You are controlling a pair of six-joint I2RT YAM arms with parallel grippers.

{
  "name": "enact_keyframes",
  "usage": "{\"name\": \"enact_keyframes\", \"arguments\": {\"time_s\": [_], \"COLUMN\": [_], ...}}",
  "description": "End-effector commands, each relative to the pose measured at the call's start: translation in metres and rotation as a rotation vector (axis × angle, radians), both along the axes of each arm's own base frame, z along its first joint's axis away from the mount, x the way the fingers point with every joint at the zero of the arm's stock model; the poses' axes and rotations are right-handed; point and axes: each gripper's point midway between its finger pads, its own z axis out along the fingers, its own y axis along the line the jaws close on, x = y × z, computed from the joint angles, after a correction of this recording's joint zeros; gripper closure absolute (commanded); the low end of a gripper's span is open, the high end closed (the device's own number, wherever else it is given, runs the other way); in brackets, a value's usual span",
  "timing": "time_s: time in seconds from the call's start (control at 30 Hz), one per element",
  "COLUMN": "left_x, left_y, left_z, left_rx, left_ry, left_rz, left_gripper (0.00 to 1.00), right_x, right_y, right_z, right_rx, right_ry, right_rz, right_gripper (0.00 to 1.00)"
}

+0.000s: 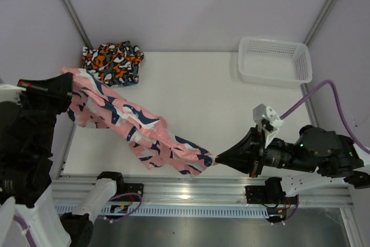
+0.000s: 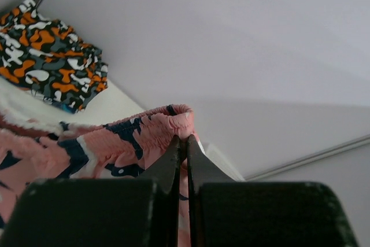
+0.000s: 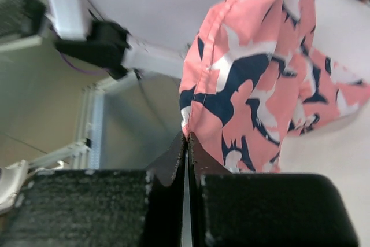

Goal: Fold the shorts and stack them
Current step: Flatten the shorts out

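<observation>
Pink shorts (image 1: pixel 139 134) hang stretched above table (image 1: pixel 202 96), held at both ends. Left gripper (image 2: pixel 186 140) clenched on elastic waistband; right gripper (image 3: pixel 186 137) pinching its other end. Fabric light, limp, sags mid-span; seamed edges likely hold best. Camouflage shorts (image 1: pixel 113 63) lie folded, far-left corner.

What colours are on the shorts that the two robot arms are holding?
Pink shorts with navy and white patches, clearest in the right wrist view.

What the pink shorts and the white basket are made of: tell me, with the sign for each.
The pink shorts: soft thin fabric, matte and printed. It sags and creases where it hangs, and the waistband is gathered, so probably elastic. Woven or knit cannot be told.
The basket: rigid white plastic by the look, with a smooth finish. Its moulded mesh walls and plain rim hold their shape.
</observation>
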Motion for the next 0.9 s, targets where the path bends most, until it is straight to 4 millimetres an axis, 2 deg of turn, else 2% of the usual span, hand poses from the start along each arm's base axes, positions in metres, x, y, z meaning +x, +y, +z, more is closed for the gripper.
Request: {"name": "enact_keyframes", "arguments": {"time_s": [0.0, 0.03, 0.07, 0.13, 0.17, 0.23, 0.3, 0.33, 0.4, 0.43, 0.5, 0.53, 0.57, 0.67, 0.7, 0.73, 0.77, 0.87], "left_x": [-0.019, -0.023, -0.026, -0.019, -0.012, 0.026, 0.058, 0.092, 0.12, 0.146, 0.165, 0.172, 0.175, 0.174, 0.171, 0.167, 0.155, 0.128], "left_y": [0.005, 0.006, 0.009, 0.009, 0.008, 0.0, -0.011, -0.015, -0.023, -0.031, -0.034, -0.039, -0.041, -0.047, -0.048, -0.049, -0.047, -0.042], "left_z": [0.029, 0.04, 0.046, 0.056, 0.055, 0.05, 0.04, 0.021, 0.006, -0.018, -0.038, -0.056, -0.067, -0.06, -0.057, -0.054, -0.037, -0.015], "left_rx": [0.007, 0.002, -0.002, -0.014, -0.021, -0.047, -0.081, -0.093, -0.129, -0.14, -0.154, -0.161, -0.165, -0.177, -0.171, -0.168, -0.161, -0.152], "left_ry": [-0.126, -0.173, -0.199, -0.238, -0.235, -0.209, -0.175, -0.125, -0.096, -0.05, -0.027, 0.006, 0.02, -0.026, -0.032, -0.036, -0.074, -0.139], "left_rz": [0.025, 0.03, 0.044, 0.048, 0.044, 0.007, -0.043, -0.059, -0.089, -0.113, -0.104, -0.108, -0.108, -0.123, -0.126, -0.13, -0.129, -0.126], "left_gripper": [1.0, 1.0, 1.0, 1.0, 1.0, 1.0, 1.0, 1.0, 1.0, 1.0, 1.0, 1.0, 1.0, 1.0, 1.0, 1.0, 1.0, 1.0], "right_x": [-0.007, -0.004, 0.008, 0.031, 0.053, 0.08, 0.094, 0.107, 0.118, 0.122, 0.132, 0.135, 0.137, 0.135, 0.132, 0.121, 0.116, 0.094], "right_y": [-0.016, -0.021, -0.03, -0.046, -0.057, -0.074, -0.086, -0.095, -0.106, -0.107, -0.118, -0.122, -0.128, -0.131, -0.122, -0.108, -0.098, -0.07], "right_z": [0.056, 0.062, 0.074, 0.072, 0.07, 0.058, 0.044, 0.038, 0.021, 0.011, -0.003, -0.01, -0.012, -0.017, -0.005, -0.003, 0.004, 0.011], "right_rx": [0.139, 0.156, 0.183, 0.163, 0.15, 0.095, 0.04, 0.017, -0.038, -0.073, -0.112, -0.128, -0.125, -0.107, -0.065, -0.048, -0.014, -0.023], "right_ry": [-0.029, -0.036, -0.036, -0.021, -0.017, -0.004, -0.004, -0.01, -0.009, -0.026, -0.041, -0.055, -0.052, -0.045, -0.063, -0.062, -0.062, -0.097], "right_rz": [0.059, 0.044, -0.021, -0.145, -0.276, -0.446, -0.549, -0.65, -0.754, -0.795, -0.897, -0.931, -0.947, -0.909, -0.857, -0.753, -0.703, -0.535], "right_gripper": [1.0, 1.0, 1.0, 1.0, 1.0, 1.0, 1.0, 1.0, 1.0, 1.0, 1.0, 1.0, 1.0, 1.0, 1.0, 1.0, 1.0, 1.0]}}
